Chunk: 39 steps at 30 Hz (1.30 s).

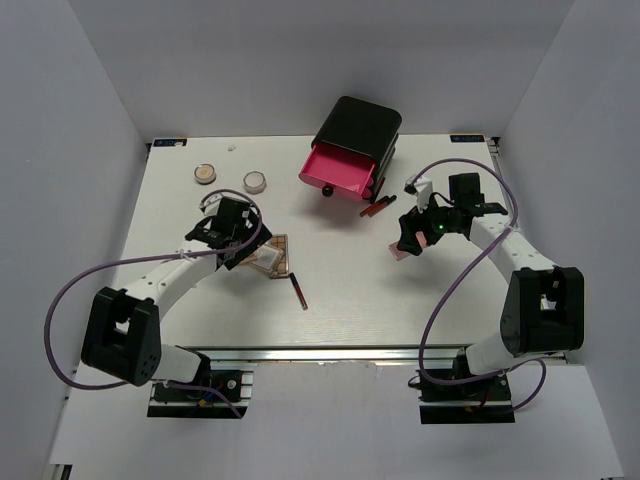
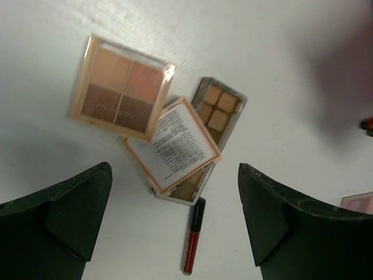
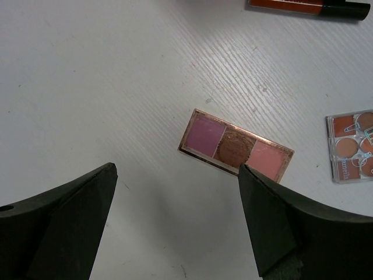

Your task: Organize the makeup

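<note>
The white worktop (image 1: 330,320) carries a black box (image 1: 358,128) at its far edge, with one pink drawer (image 1: 338,172) pulled out; the left gripper (image 2: 173,170) hangs released, jaws wide, over three overlapping palettes (image 2: 121,87) left of centre; the right gripper (image 3: 178,169), likewise released, hovers above a three-pan palette (image 3: 236,144) toward the right edge, a smaller palette (image 3: 352,146) near it; two round compacts (image 1: 204,174) sit apart by the far left corner; a dark red stick (image 2: 193,245) lies just beside the stack; more sticks lie beside the drawer.
</note>
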### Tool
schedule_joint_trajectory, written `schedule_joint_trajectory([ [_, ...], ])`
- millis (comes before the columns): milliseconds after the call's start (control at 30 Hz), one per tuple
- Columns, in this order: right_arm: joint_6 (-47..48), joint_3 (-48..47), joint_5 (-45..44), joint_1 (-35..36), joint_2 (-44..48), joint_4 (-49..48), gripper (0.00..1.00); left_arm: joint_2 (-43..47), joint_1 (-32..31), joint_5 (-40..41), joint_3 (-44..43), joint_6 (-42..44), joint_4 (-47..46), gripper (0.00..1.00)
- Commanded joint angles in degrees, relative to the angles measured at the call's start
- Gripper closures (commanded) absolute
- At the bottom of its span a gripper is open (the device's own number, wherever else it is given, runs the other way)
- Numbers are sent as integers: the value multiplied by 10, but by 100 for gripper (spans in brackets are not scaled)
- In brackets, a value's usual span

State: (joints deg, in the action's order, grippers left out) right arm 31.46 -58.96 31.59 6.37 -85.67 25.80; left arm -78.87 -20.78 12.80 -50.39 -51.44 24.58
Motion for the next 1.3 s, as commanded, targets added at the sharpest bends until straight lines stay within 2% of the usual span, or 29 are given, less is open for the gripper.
schedule_joint_trajectory([
  [0,-14,-8,0,3,6,-1,11,3,0,-18,7,-62,38,2],
  [233,-17,-3,-3,4,15,-1,11,-102,-1,-55,-66,-105,78,2],
  [333,-20,0,-2,4,19,-2,11,-131,-1,-73,-67,-123,75,2],
  [633,-20,5,-2,4,20,-2,11,-159,0,-69,-78,-132,58,2],
  [767,-24,0,0,4,17,-2,11,-167,0,-64,-77,-138,57,11],
  [1033,-21,4,1,5,18,2,11,-171,-1,-66,-95,-144,59,4],
  [1267,-20,10,4,4,21,0,11,-161,0,-73,-97,-163,49,3],
])
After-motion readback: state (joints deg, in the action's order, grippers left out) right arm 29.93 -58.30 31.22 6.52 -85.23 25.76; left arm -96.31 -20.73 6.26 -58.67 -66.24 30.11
